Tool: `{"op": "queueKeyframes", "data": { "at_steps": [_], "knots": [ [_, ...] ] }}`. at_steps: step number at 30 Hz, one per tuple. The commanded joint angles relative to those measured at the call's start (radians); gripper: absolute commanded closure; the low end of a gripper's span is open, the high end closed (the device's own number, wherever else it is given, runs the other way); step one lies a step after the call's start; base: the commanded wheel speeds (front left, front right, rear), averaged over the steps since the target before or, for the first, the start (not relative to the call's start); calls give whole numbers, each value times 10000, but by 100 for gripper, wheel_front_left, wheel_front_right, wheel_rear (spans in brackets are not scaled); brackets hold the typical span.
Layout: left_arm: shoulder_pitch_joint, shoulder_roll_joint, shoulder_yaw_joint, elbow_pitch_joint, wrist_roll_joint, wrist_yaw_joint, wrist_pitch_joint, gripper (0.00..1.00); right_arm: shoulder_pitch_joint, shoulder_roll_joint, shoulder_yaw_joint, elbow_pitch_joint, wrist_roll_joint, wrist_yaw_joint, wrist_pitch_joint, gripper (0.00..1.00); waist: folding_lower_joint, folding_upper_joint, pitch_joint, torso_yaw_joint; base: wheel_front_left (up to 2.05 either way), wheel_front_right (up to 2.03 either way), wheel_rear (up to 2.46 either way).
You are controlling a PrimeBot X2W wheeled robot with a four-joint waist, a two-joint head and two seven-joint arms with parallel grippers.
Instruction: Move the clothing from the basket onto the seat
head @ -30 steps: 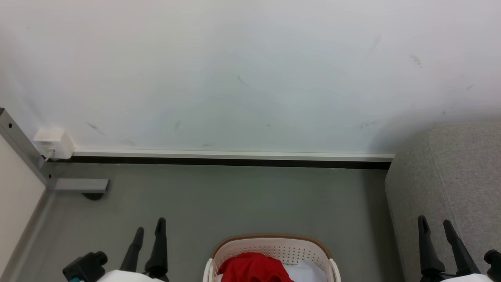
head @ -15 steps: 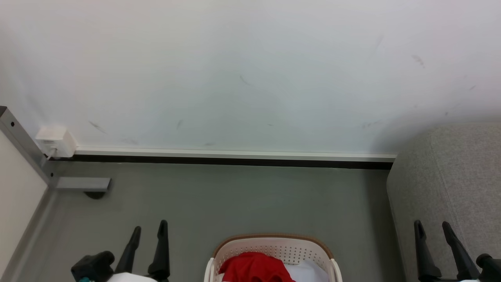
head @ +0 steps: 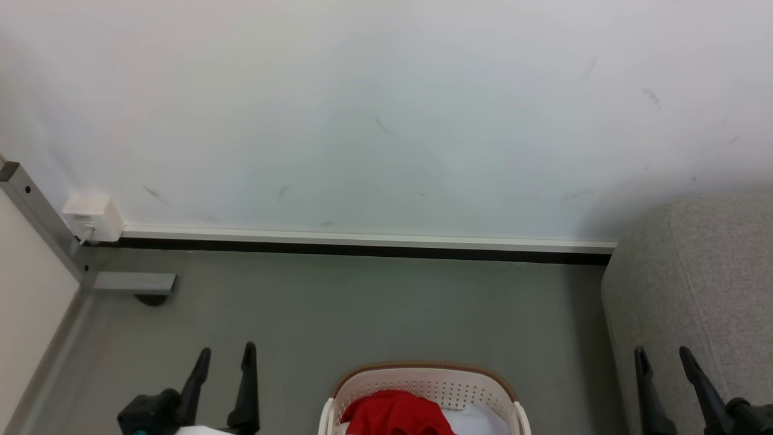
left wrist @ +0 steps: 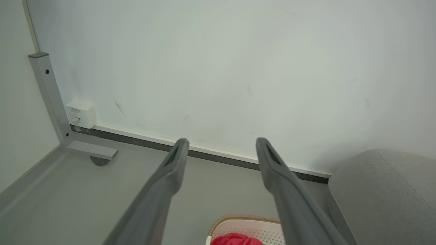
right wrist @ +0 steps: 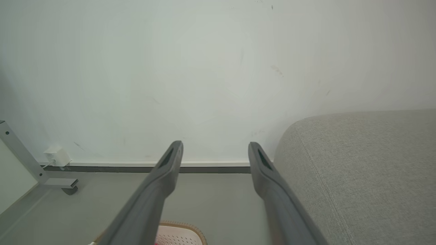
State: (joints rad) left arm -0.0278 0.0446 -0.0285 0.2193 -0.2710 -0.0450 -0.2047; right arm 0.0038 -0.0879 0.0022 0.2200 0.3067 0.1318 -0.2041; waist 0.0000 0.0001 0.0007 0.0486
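Head view, places taken from the basket.

- Wall (head: 386, 109): pale, scuffed, far behind the basket; a white and black skirting (head: 362, 243) runs along its foot.
- Floor (head: 362, 314): grey; a bare strip of it lies between the basket and the seat.
- Seat (head: 694, 290): light grey, right of the basket, rounded corner towards the wall.
- Metal frame post (head: 42, 223): well left of the basket, with a flat foot (head: 134, 282) on the floor.
- Basket (head: 423, 376): on the floor at the bottom edge, brown rim, only its far half in view.
- Clothing (head: 392, 414): a red heap inside the basket, left side; white fabric (head: 477, 418) lies beside it to the right.
- Left gripper (head: 227, 349): left of the basket, fingers spread, nothing between them.
- Right gripper (head: 662, 351): right of the basket, seen against the seat, fingers likewise spread and empty.
- Socket box (head: 92, 216): on the wall by the post.

Against 1.0 s ago: the whole head view has slid slightly right, so the camera has moved. Both grippers sit lower in it. Clothing lies unchanged in the basket.
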Motion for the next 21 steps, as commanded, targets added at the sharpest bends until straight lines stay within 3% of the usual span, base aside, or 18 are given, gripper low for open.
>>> {"op": "queueKeyframes", "data": {
  "at_steps": [1, 21],
  "knots": [
    [50, 89, 7, -12, 239, -35, -93, 0, 75, -12, -24, 0, -184, -16, -98, 0, 0, -1, -6, 8, 0, 0, 0],
    [175, 150, -115, 241, 1941, -145, -466, 0, 176, 68, -187, 474, -1229, -19, -469, 0, 0, -1, -38, 88, 0, 0, 0]
  ]
}}
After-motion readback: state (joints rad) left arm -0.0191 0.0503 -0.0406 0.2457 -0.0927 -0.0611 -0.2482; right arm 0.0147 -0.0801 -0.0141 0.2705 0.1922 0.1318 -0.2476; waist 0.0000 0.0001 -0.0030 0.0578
